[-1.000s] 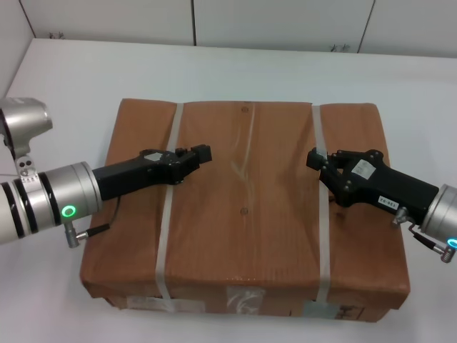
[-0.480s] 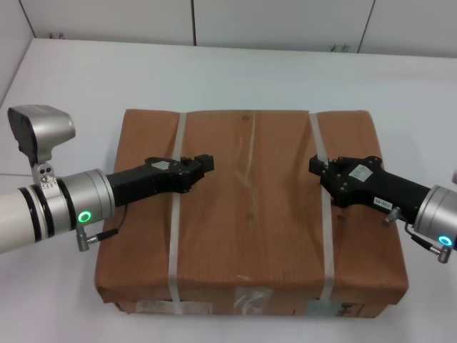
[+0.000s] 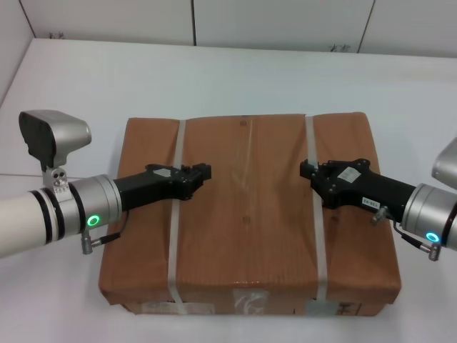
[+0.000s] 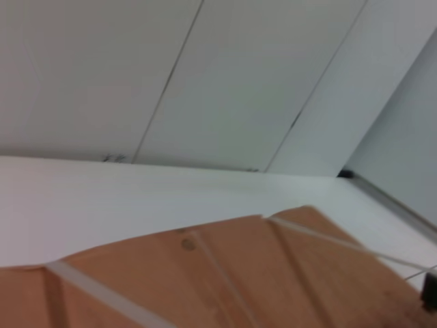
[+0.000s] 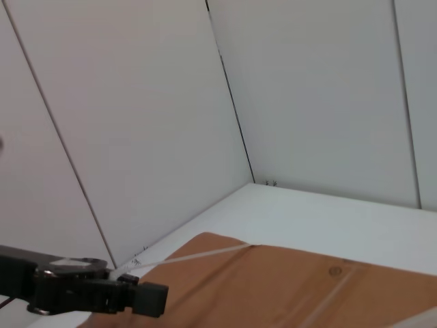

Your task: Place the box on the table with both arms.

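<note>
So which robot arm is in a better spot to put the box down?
Neither: it takes both. The left gripper sits at the left strap, the right gripper at the right strap, evenly across the box.

From my head view, the near edge of the box (image 3: 246, 214) is fully in view, and the labels (image 3: 246, 304) on its front face are too small to read. My left gripper (image 3: 203, 172) and right gripper (image 3: 305, 170) lie over the straps (image 3: 173, 236), but their fingers are too dark and foreshortened to tell apart. My left wrist view shows none of its own fingers, only what may be the other gripper's tip at the frame edge (image 4: 430, 292).
</note>
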Controlling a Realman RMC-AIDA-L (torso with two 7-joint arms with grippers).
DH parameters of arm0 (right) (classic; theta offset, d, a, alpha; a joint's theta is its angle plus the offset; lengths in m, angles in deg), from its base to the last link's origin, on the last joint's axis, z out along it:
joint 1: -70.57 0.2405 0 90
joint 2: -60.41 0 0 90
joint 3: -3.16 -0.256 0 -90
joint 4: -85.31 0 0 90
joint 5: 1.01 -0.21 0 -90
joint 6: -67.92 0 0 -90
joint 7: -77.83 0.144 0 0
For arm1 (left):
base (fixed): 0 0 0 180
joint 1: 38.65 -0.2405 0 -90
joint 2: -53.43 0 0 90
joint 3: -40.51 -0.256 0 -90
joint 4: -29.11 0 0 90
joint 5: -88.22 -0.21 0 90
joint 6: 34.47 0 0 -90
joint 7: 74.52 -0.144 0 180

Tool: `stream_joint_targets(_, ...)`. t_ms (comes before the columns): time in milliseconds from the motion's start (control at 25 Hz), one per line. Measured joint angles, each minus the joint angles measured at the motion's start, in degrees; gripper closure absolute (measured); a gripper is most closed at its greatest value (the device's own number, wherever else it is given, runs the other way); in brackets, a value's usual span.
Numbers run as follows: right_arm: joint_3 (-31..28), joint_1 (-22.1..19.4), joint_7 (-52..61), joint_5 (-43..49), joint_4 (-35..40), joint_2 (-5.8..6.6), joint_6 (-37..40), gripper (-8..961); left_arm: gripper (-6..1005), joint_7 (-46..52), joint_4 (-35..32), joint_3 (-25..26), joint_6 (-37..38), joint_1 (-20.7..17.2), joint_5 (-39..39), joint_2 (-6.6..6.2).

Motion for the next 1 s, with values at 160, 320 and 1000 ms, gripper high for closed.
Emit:
stream_joint_targets(160,0.01,1.13,1.38,0.91,-0.74,-0.01,-1.7,896,928,-0.58,0.0,0.01,-1.94,0.01,-0.27,0.11)
stream_joint_targets(320,0.02,2.01,2.76,1.19,-1.62,-0.02,-4.06,895,928,-1.24,0.02,0.01,-3.51,0.09,-0.33,0.24)
stream_joint_targets(1000,-0.58,2.42,6.58,1.04,-2.54,-0.01,-5.95,891,904,-1.67,0.66,0.17,-7.83,0.03,-0.55,0.85)
